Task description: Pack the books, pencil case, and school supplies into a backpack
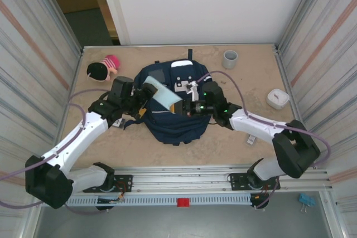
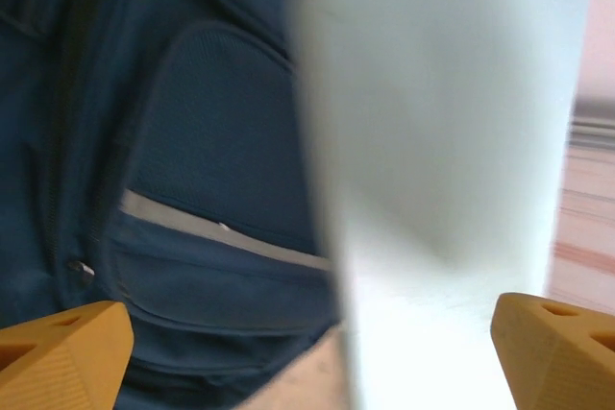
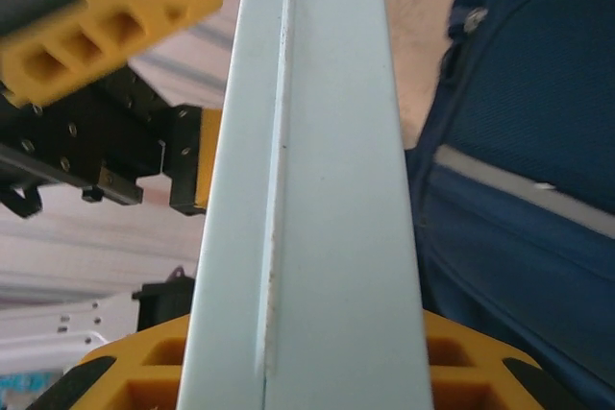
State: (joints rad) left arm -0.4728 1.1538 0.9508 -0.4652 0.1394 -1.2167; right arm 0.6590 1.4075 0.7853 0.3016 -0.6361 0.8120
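While the long, flat, pale mint-green pencil case (image 1: 163, 96) hangs tilted above the large navy-blue fabric backpack (image 1: 173, 129), the right gripper (image 1: 183, 107) seems clamped on its near end, likely to steer it inside. The left gripper (image 1: 143, 100) stands wide apart around it, gripping nothing.

I am looking at a tan table (image 1: 139, 149) boxed in on three sides. A corrugated metal left wall (image 1: 28, 82) and right wall (image 1: 329, 37) are rising along its sides. A plain white panel (image 1: 212, 4) is closing off its far edge. An aluminium rail (image 1: 184, 174) is running along its near edge. Beyond its far-left corner, a dark floor (image 1: 92, 26) is showing.
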